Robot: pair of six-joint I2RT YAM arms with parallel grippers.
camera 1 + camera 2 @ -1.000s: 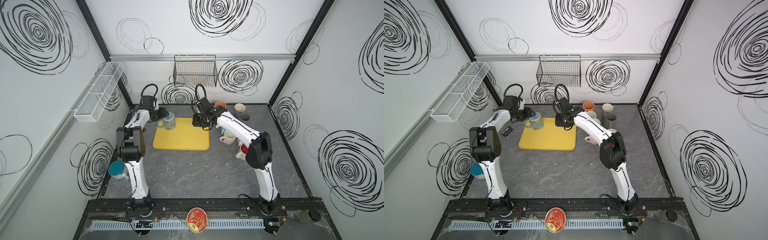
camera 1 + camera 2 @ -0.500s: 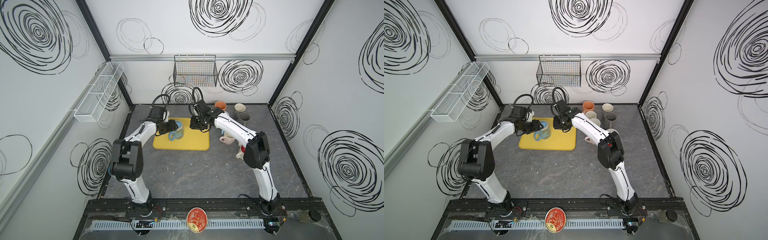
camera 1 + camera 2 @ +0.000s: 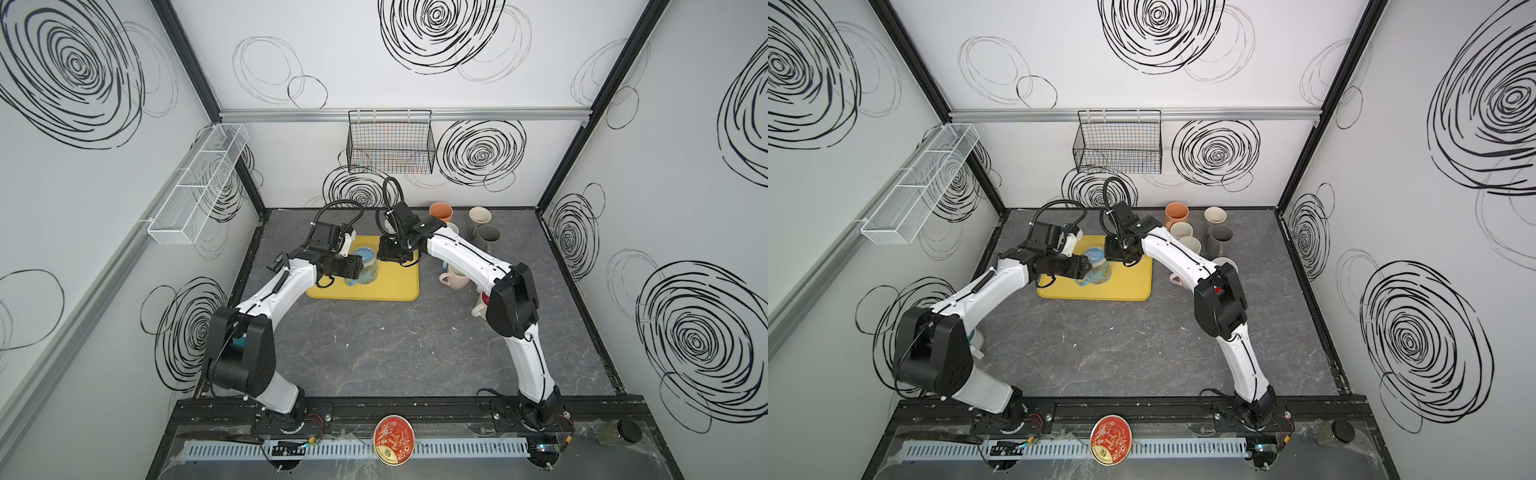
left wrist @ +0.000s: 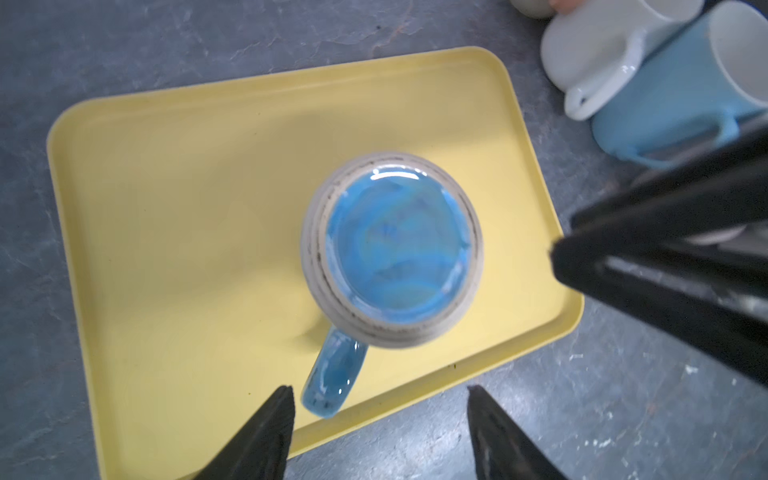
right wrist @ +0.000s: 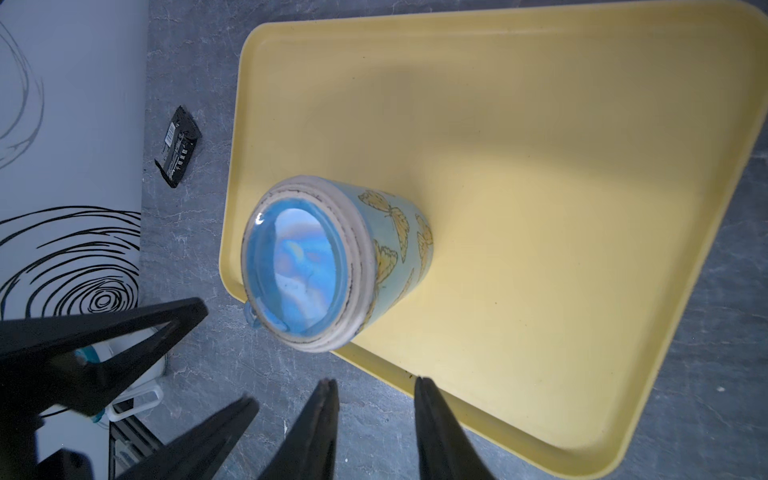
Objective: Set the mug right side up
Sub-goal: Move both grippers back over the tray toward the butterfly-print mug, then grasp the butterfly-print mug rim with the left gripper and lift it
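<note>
Counter: the dark grey stone-look counter point(image 3: 374, 345) carries everything
Left gripper: the left gripper point(image 4: 378, 399) hovers above the tray's near edge, fingers spread apart with nothing between them
Mug: the pale blue ceramic mug with yellow butterflies point(image 4: 392, 249) stands base-up between the two grippers, touched by neither; its blue handle lies just beside one left fingertip
Tray: the flat yellow plastic tray point(image 5: 540, 166) lies under the mug and below both grippers
Right gripper: the right gripper point(image 5: 374, 386) hangs near the mug, fingers slightly apart and empty
Beyond the right gripper: a terracotta-orange mug point(image 3: 440, 211), a cream mug point(image 3: 480, 216) and a grey mug point(image 3: 487, 237) stand upright
</note>
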